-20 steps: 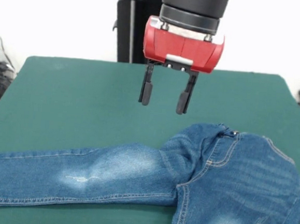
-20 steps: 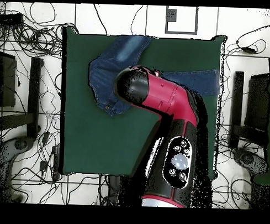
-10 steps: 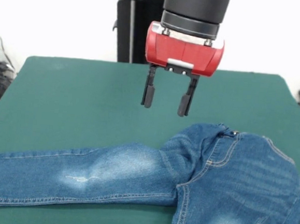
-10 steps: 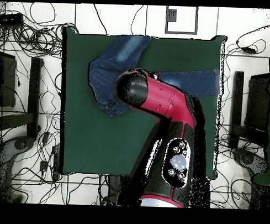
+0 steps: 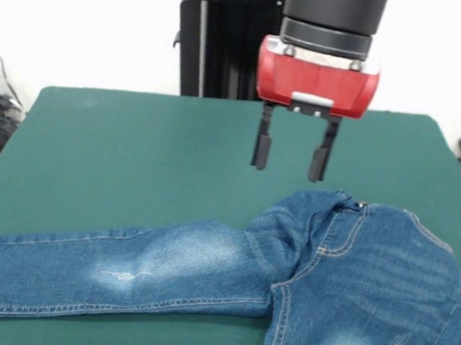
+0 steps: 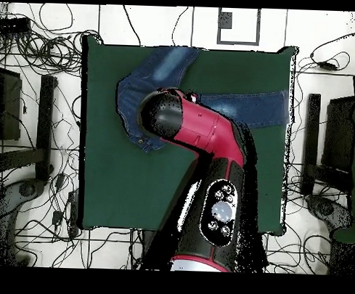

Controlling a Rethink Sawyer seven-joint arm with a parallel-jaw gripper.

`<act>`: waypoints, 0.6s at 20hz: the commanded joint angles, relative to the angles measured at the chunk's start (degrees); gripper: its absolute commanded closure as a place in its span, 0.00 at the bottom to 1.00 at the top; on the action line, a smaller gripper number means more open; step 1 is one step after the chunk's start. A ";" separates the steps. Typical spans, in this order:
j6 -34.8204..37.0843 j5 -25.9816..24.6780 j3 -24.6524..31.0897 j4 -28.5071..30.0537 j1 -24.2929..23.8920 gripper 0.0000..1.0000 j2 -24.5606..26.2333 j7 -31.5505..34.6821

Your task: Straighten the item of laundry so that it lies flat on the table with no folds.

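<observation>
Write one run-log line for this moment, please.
gripper: open, empty, well above crotch | jeans: untouched, one leg stretched sideways, other leg leaves the frame, seat bunched | table: green | step: no grasp yet

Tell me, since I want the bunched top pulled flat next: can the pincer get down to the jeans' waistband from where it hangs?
Probably yes, after a move sideways. The open pincer hangs well above the jeans' crotch, clearly to one side of the waistband, with nothing between them.
</observation>
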 commanded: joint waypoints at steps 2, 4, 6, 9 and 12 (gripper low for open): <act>3.27 3.39 3.49 3.92 3.42 0.00 4.84 18.22; 3.05 3.67 3.13 3.57 3.74 0.00 5.27 18.41; 2.85 3.85 2.85 3.34 3.95 0.00 5.65 18.16; 2.24 4.22 3.09 3.26 3.61 0.00 6.15 17.55; 2.26 4.11 3.30 3.14 3.29 0.00 6.61 16.57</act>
